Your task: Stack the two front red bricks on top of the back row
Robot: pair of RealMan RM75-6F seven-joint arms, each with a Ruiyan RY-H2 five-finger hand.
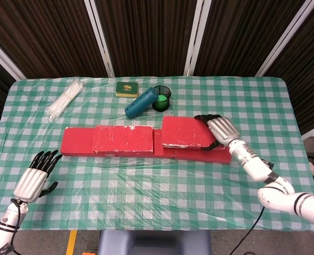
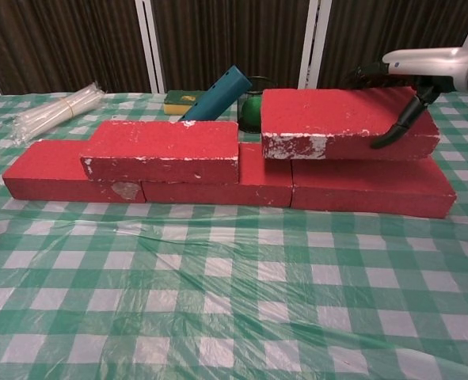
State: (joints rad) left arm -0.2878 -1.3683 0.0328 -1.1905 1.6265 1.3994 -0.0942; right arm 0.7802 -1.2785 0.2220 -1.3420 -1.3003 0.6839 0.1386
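Head view: the right hand [image 1: 222, 129] is gripping the right end of a rectangular red brick with chipped white edges [image 1: 186, 132], fingers draped over its far top edge and thumb side toward the camera; this right upper brick is held just above the row of red base bricks [image 1: 199, 152] directly beneath the fingers. A second rectangular red upper brick [image 1: 123, 139] is sitting on the row well away from those fingers, toward the left hand [image 1: 36, 178], which is hovering apart from all bricks over the green-and-white checked tablecloth [image 1: 157, 186], fingers extended and holding nothing. Beyond the bricks: a teal cylinder [image 1: 141, 103], a dark green cup [image 1: 162, 98], a green-and-yellow sponge [image 1: 127, 88], a bundle of clear straws [image 1: 64, 99]. Chest view: the held brick [image 2: 344, 123] is appearing to overhang the row [image 2: 368, 188] slightly, thumb [image 2: 400, 127] pressing its front face. Judgement: placement is nearly finished; lower and square the brick before letting go, lifting the fingers straight off without dragging. The fingers behind the brick are hidden; how far the brick is above the row is unclear. The left hand is outside this view.
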